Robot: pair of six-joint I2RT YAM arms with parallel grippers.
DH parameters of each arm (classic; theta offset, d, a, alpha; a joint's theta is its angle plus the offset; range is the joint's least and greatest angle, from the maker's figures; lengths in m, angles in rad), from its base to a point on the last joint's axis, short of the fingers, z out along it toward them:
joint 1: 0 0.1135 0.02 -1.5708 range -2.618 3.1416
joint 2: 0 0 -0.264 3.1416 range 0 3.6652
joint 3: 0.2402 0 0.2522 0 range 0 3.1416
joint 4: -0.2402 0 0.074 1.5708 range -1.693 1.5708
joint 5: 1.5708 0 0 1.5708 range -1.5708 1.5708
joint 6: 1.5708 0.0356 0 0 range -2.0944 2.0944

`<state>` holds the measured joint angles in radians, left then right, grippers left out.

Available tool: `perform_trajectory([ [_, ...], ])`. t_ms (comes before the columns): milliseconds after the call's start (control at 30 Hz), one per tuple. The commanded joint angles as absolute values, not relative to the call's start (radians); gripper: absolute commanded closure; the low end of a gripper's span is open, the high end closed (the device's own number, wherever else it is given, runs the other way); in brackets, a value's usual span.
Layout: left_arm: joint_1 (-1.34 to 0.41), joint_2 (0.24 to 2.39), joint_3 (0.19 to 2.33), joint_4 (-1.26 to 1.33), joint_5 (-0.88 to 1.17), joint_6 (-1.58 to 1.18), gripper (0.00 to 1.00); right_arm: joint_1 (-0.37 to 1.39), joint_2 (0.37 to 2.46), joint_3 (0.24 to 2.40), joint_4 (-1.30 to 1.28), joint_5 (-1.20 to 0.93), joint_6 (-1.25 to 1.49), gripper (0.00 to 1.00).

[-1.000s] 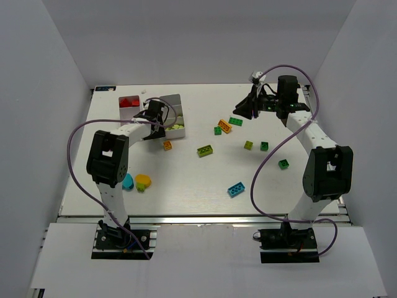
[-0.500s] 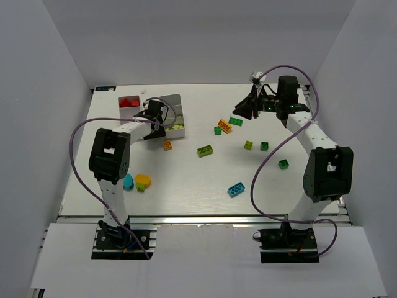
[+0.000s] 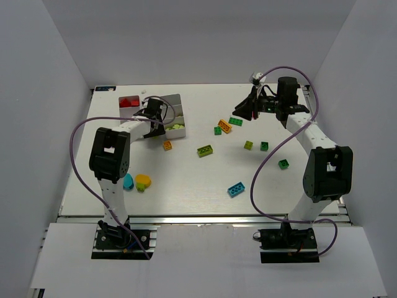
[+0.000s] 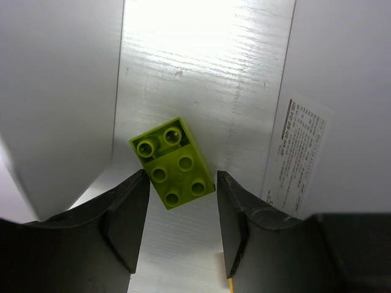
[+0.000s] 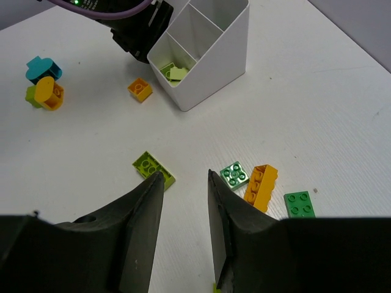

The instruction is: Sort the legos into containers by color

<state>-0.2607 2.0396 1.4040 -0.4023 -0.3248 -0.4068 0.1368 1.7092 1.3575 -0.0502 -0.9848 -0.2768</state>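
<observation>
We hold the left hand part-open and empty astride the lime brick lying between two trays, right hand gaping empty above loose bricks on the desk – light, stiff, slick, we reckon, best pinched across flat sides

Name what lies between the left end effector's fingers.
A lime-yellow studded plastic brick, between two white plastic trays; the left wrist view shows it. Grip unclear.

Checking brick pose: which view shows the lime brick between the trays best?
Left wrist: the lime brick is large and central, studs clear, on the desk between the trays. Right wrist doesn't show it; nor does top external.
</observation>
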Motion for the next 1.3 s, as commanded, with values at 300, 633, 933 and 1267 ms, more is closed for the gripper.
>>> perform_trajectory([
  [300, -0.262, 2.031, 1.399, -0.345, -0.293, -0.433, 0.71, 0.132, 1.671, 1.355, -0.015, -1.017, -0.261, 0.59],
  [633, -0.264, 1.820, 1.256, -0.305, -0.250, -0.460, 0.84, 0.130, 1.661, 1.348, -0.035, -1.023, -0.278, 0.59],
  [933, -0.268, 1.611, 1.164, -0.315, -0.178, -0.466, 0.85, 0.130, 1.651, 1.332, -0.032, -1.031, -0.278, 0.60],
  [1267, -0.268, 1.617, 1.238, -0.253, 0.170, -0.541, 0.85, 0.130, 1.626, 1.305, -0.028, -1.028, -0.278, 0.60],
])
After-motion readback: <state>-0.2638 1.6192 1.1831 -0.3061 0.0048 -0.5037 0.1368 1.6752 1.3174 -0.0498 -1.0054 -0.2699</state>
